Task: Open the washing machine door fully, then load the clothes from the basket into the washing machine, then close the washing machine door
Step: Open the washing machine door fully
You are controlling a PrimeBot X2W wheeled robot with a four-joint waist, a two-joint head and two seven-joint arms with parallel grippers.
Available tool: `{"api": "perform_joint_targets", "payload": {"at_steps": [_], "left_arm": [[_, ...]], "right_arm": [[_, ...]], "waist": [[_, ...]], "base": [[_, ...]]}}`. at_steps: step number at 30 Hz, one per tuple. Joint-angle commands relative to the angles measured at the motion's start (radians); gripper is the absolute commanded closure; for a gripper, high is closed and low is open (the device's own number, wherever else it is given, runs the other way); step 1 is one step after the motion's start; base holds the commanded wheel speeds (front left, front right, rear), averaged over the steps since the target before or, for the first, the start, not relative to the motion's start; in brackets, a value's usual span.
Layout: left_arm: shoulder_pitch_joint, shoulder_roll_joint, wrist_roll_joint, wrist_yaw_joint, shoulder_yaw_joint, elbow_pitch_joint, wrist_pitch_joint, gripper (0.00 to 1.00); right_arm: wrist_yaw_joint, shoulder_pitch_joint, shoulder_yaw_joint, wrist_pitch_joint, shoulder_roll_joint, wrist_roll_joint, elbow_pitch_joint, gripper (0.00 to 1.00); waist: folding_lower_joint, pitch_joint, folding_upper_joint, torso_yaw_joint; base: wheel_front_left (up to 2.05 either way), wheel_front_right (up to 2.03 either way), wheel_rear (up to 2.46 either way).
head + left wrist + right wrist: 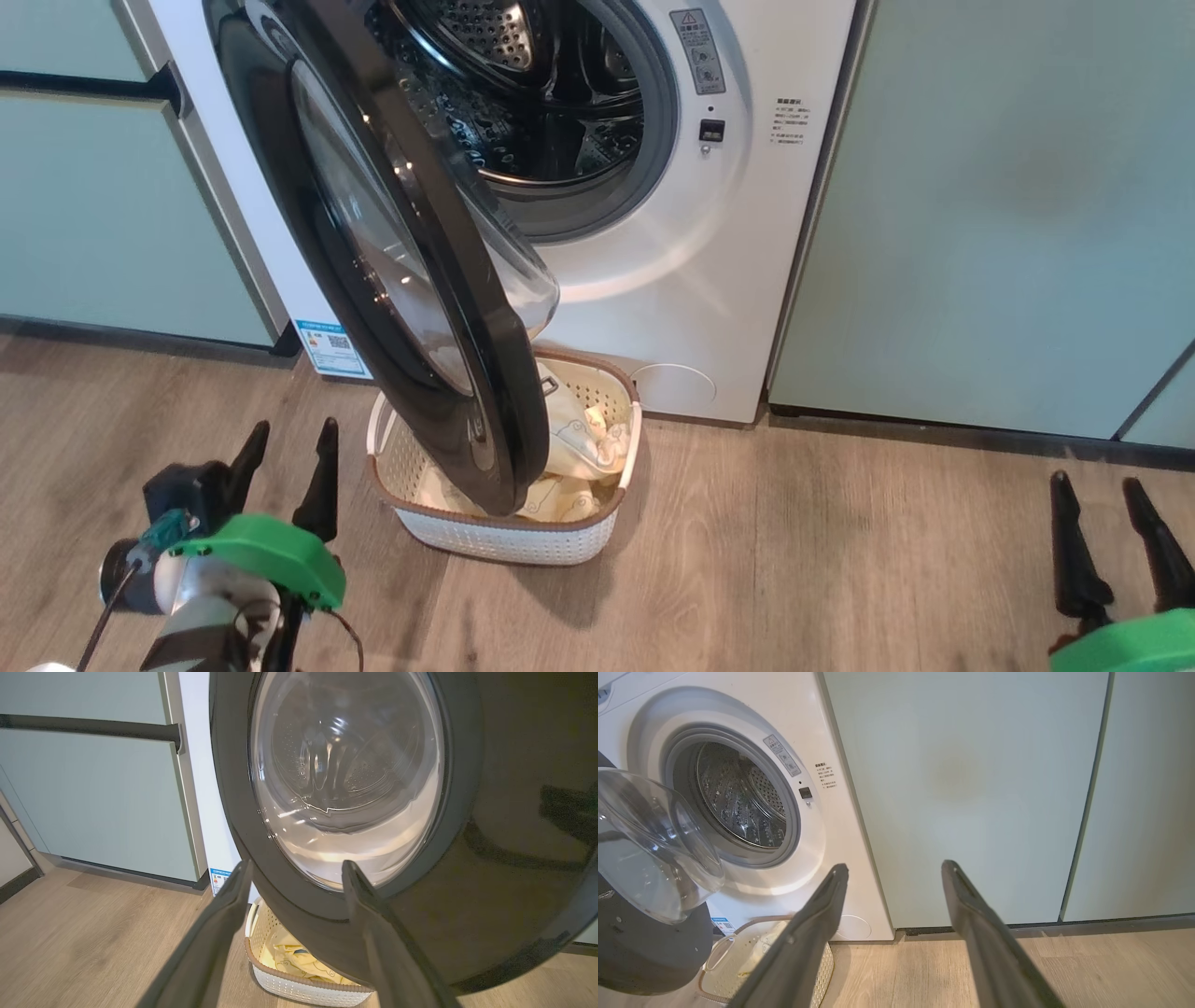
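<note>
Laundry nook: pale green cabinets (980, 233) on both sides and a grey wood-look floor (794, 579). The washing machine (691, 308) sits between them, a white front loader. You can see straight into its shiny steel drum (523, 84), because the washing machine door (490, 401) is swung out roughly halfway. So I'd call this step one, not finished. "Fully" open it isn't.

The door is a big glossy black ring with a clear bulging glass bowl in the middle, hinged on the robot's left. Its lower free edge hangs right over the basket (523, 546), which sits on the floor close in front of the machine. The basket is cream and perforated with a brown rim. The clothes (579, 439) are all in it, soft pale yellow stuff, half hidden behind the door.

The left fingers (320, 481) are spread wide and holding nothing, low down just left of the basket, looking at the door's outer face. The right fingers (1072, 541) are also splayed and empty, well off to the right by the cabinet.

My guess at the next move: the door has to swing further round toward the left cabinet before anything can reach into that basket. That means hooking the free edge or pushing on the inner face. The left arm is on the side the door swings to, so it either pulls or clears out. That glossy rim looks slippery, too.
</note>
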Motion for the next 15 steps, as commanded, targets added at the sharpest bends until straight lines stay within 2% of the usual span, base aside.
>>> {"api": "perform_joint_targets", "payload": {"at_steps": [1,15], "left_arm": [[-0.044,0.021,-0.01,-0.001,0.03,-0.022,-0.006,0.0],[-0.044,0.015,-0.016,-0.001,0.021,-0.016,-0.006,0.0]], "right_arm": [[0.004,-0.019,0.007,-0.01,-0.011,-0.016,-0.027,0.0],[0.004,0.003,0.012,-0.01,0.0,-0.071,-0.01,0.0]], "waist": [[0.0,0.0,0.0,0.001],[0.0,-0.002,0.0,0.008]], "base": [[0.0,0.0,0.0],[0.0,0.0,0.0]]}}
